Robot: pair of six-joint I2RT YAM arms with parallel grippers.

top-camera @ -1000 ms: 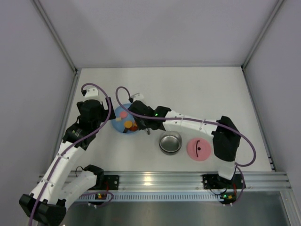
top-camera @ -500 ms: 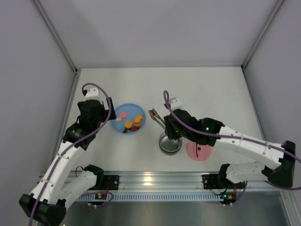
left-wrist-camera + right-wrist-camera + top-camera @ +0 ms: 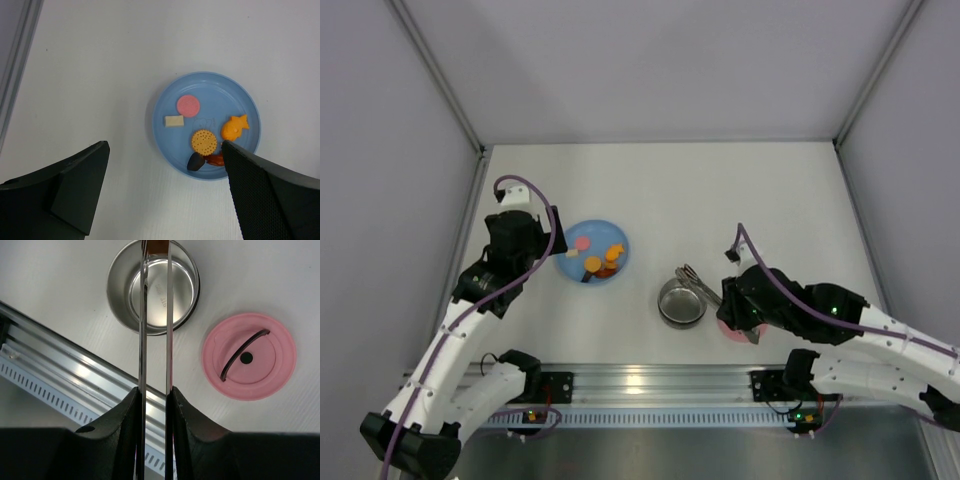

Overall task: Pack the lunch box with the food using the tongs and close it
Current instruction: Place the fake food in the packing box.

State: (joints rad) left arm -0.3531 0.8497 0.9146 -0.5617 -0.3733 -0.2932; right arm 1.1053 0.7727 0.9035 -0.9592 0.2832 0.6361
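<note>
right hand (image 3: 155, 396): clamped narrow on both arms of the tongs (image 3: 169, 315), near right
lid (image 3: 260, 377): pink, flat on the worktop (image 3: 720, 200), just right of the lunch box (image 3: 116, 295), not on it
lunch box: uncovered, near centre
tongs: tips over the lunch box's far rim, orange-brown piece (image 3: 158, 245) between them
food (image 3: 203, 141): pieces on the blue plate (image 3: 240, 95), left and farther back
left hand (image 3: 162, 148): spread wide, holding nothing, above the plate

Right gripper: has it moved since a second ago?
Yes. The right gripper, holding the tongs, went right, from over the plate to beside the bowl.
</note>
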